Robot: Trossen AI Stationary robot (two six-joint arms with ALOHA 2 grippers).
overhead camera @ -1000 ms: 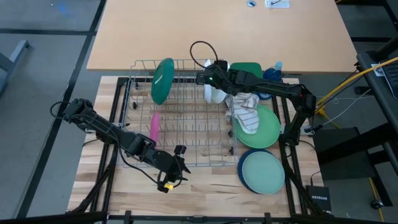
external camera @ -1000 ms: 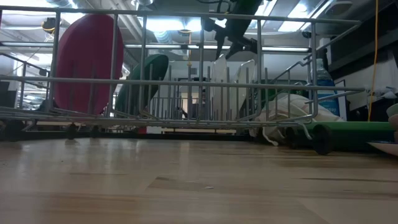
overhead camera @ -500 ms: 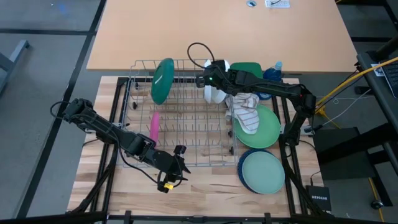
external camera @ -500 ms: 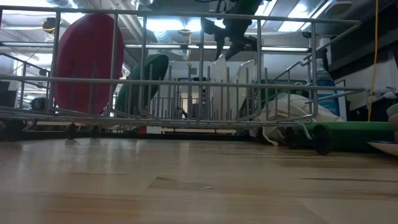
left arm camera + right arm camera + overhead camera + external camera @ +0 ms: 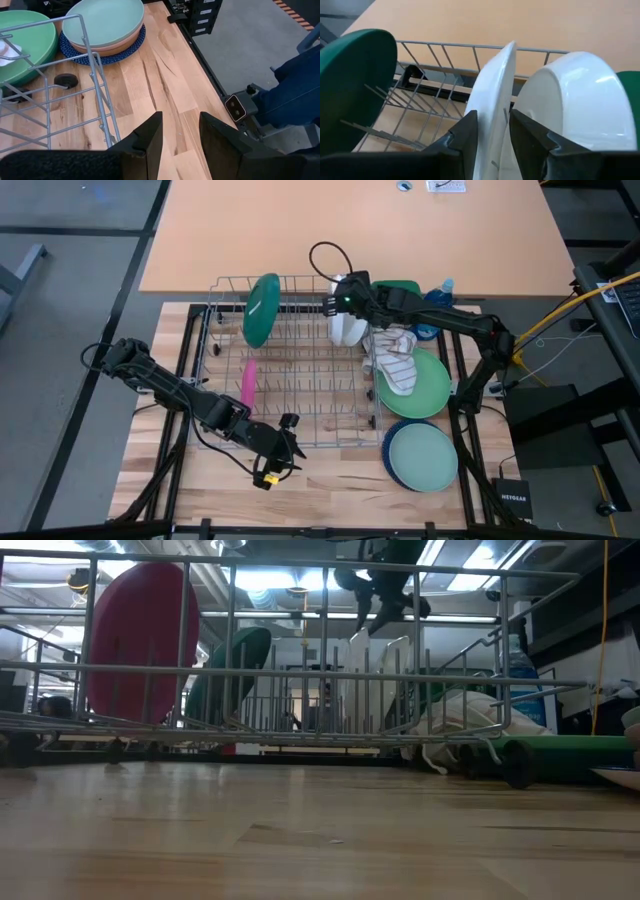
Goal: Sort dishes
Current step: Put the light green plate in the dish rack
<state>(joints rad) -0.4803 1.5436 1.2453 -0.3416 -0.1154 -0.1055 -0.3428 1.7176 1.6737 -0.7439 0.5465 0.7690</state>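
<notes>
Shifted slightly rightward since the previous frame, the right gripper (image 5: 334, 304) hovers narrowly parted astride the upright white plate (image 5: 492, 107) at the wire rack's (image 5: 300, 415) far right. Left gripper (image 5: 288, 442) rests parted and empty at the rack's near edge.

We cannot tell whether the right gripper (image 5: 492, 131) touches the white plate (image 5: 492, 105) standing between its fingers, whose tips the right wrist view shows. The beige-and-white cloth (image 5: 398, 362) hides part of the light green plate (image 5: 425, 388) near the worktop's right edge. Under the pale teal plate (image 5: 104, 21), we see only rims of a brown plate (image 5: 120, 46) and a navy plate (image 5: 85, 54). The low view shows the wire rack (image 5: 300, 670) with its left end cut off.
</notes>
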